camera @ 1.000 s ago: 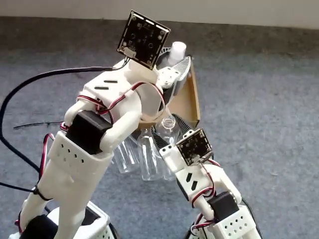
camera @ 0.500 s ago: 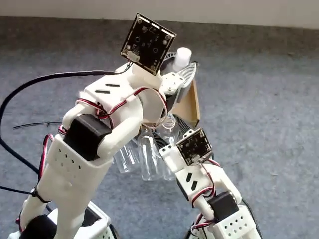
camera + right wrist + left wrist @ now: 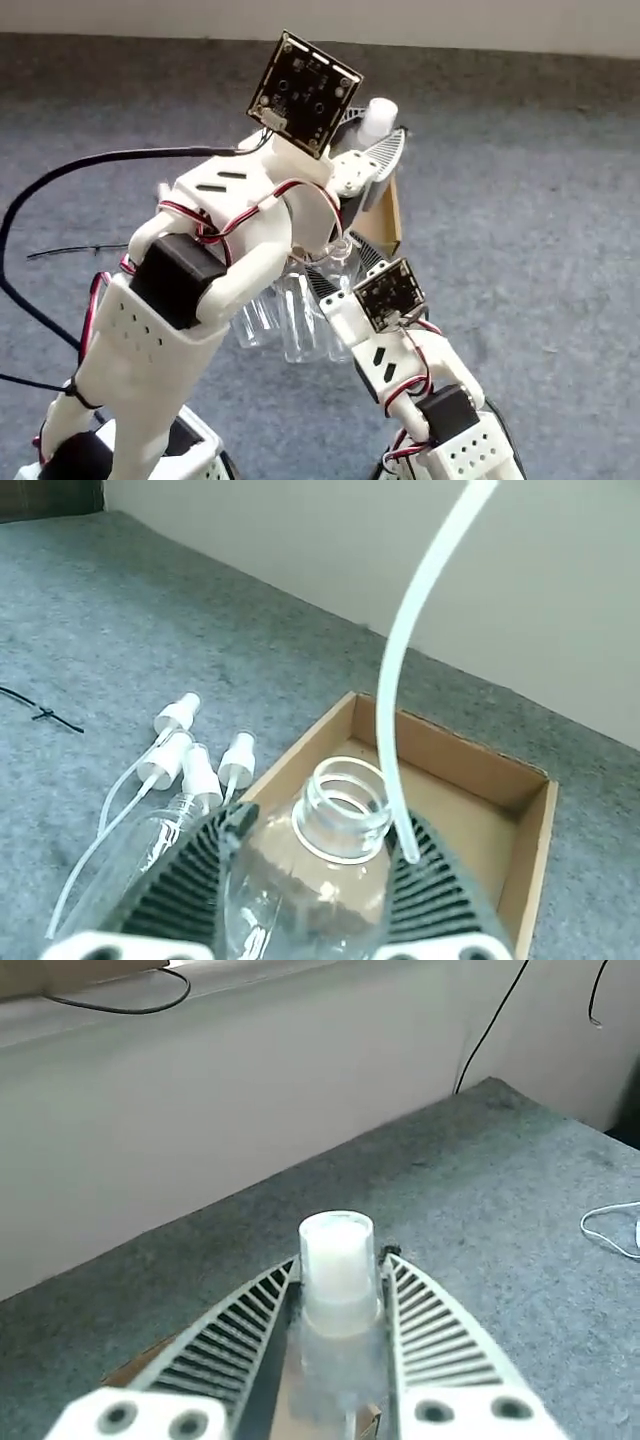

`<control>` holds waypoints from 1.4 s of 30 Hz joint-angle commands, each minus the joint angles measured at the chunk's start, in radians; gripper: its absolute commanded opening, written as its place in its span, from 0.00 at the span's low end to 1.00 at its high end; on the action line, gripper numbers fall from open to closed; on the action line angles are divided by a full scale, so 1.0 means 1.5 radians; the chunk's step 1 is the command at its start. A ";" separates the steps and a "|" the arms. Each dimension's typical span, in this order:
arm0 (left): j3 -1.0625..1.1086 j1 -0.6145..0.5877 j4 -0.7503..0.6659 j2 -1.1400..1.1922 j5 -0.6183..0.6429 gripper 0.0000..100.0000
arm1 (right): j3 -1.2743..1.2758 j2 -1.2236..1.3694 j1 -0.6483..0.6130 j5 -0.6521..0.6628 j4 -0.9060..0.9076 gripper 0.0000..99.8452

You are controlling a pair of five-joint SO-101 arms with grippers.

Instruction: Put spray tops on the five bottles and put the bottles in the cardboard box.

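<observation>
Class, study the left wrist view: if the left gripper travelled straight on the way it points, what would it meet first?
Holding the spray top, the left gripper has nothing close ahead. It would probably meet the grey carpet first, then the pale wall; depth is unclear.

Count for you: spray tops [image 3: 200, 768] – five, four loose at left of right wrist view, fifth dead centre of left wrist view. bottles [image 3: 300, 325] – three visible, more under arm can't tell. cardboard box [image 3: 460, 760] – one. arms [image 3: 230, 230] – two.

White spray top [image 3: 338, 1265]; clear bottle [image 3: 310, 890]; brown cardboard box [image 3: 470, 810]; grey carpet [image 3: 520, 200].
</observation>
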 commanded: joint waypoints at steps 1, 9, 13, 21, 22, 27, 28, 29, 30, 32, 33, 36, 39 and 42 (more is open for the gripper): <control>-0.029 -0.007 0.026 -0.017 -0.037 0.06 | -0.008 -0.006 -0.001 0.006 0.001 0.00; -0.148 -0.007 0.126 -0.014 -0.079 0.06 | -0.008 -0.006 -0.001 0.006 0.002 0.00; -0.155 -0.011 0.146 -0.010 -0.080 0.06 | -0.008 -0.006 -0.001 0.006 0.002 0.00; -0.155 -0.011 0.141 -0.009 -0.080 0.06 | -0.030 -0.006 -0.003 0.075 0.096 0.00; -0.154 -0.011 0.142 -0.009 -0.080 0.06 | -0.030 -0.006 -0.002 0.077 0.098 0.00; -0.154 -0.011 0.144 -0.009 -0.080 0.06 | -0.036 -0.006 -0.002 0.086 0.127 0.00; -0.154 -0.011 0.145 -0.009 -0.080 0.06 | -0.036 -0.005 -0.002 0.104 0.128 0.00; -0.154 -0.011 0.145 -0.009 -0.080 0.06 | -0.036 -0.005 -0.002 0.118 0.128 0.00; -0.154 -0.011 0.145 -0.009 -0.080 0.06 | -0.036 -0.005 -0.001 0.122 0.128 0.00; -0.154 -0.011 0.146 -0.009 -0.080 0.06 | -0.036 -0.005 -0.001 0.121 0.128 0.00; -0.154 -0.011 0.146 -0.009 -0.080 0.06 | -0.036 -0.005 -0.001 0.122 0.129 0.00; -0.154 -0.011 0.146 -0.009 -0.080 0.06 | -0.038 -0.004 -0.001 0.123 0.145 0.00; -0.154 -0.011 0.146 -0.009 -0.080 0.06 | -0.078 0.026 -0.001 0.119 0.174 0.00; -0.154 -0.011 0.146 -0.009 -0.080 0.06 | -0.108 0.074 -0.001 0.110 0.181 0.00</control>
